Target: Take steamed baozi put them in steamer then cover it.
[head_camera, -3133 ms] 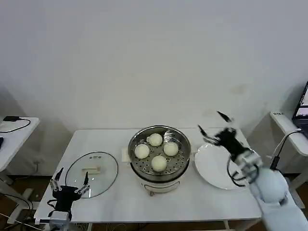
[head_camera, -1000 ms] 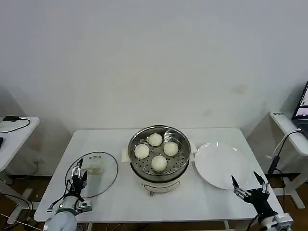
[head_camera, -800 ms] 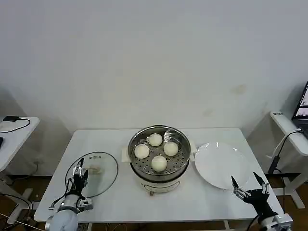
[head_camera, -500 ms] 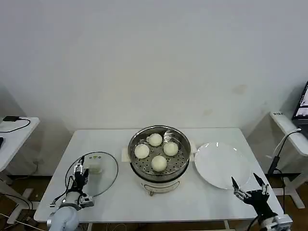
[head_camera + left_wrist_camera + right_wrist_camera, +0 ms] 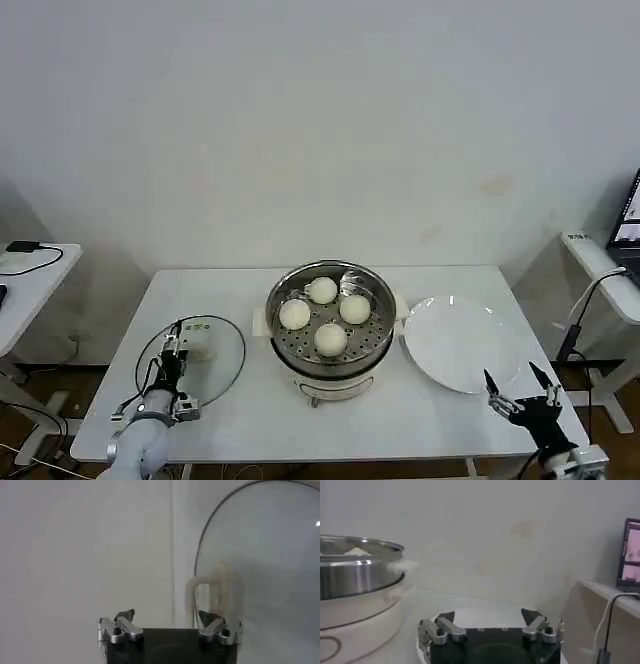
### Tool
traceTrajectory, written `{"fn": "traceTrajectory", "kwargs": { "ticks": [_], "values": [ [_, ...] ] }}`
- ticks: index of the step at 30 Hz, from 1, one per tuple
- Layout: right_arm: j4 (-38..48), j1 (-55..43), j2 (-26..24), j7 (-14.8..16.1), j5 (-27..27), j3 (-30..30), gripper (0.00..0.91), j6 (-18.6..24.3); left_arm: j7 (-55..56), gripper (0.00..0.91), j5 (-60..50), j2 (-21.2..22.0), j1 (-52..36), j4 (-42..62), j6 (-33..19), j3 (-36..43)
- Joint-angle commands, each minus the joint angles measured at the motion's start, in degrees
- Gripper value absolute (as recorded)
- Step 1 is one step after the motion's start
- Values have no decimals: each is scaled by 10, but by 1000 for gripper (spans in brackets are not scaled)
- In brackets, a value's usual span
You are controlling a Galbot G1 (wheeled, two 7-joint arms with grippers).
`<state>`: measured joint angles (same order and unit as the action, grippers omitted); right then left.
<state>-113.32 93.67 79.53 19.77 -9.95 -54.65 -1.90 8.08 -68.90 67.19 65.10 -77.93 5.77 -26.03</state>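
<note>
Steamed baozi point(image 5: 330, 339): four, seated in the steamer point(image 5: 331, 319) at table centre. Cover point(image 5: 205, 362): flat on the table to the steamer's left, pale handle just ahead of the left gripper point(image 5: 171, 352), fingers spread wide, nearer arm. Right gripper point(image 5: 522, 392): fingers apart, idle at the near right table edge.

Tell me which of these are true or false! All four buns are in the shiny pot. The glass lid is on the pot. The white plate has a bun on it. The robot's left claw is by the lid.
1. All four steamed baozi sit in the steamer. True.
2. The cover is on the steamer. False: it lies flat on the table, to the steamer's left.
3. The white plate holds a bun. False: it is bare.
4. The left gripper is at the cover's handle. True: its open fingers are over the cover.
</note>
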Motion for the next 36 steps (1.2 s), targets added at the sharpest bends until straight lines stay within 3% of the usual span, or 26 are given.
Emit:
{"fn": "traceTrajectory", "kwargs": {
  "ticks": [1,17,26,36],
  "values": [
    [8,-5,-1,-1,4,0,907,0,1,0,-5,1,-11,19,0,2],
    [8,-8,2,-17,-4,8,907,12,49,0,-8,20,2,5,-9,-12],
    [7,-3,-1,-37,-4,26,907,23,88,0,-11,22,45,-105,-1,-57],
    [11,2,-18,-32,-3,31,907,24,22,0,73,-6,94,-245,50,-80]
  ]
}}
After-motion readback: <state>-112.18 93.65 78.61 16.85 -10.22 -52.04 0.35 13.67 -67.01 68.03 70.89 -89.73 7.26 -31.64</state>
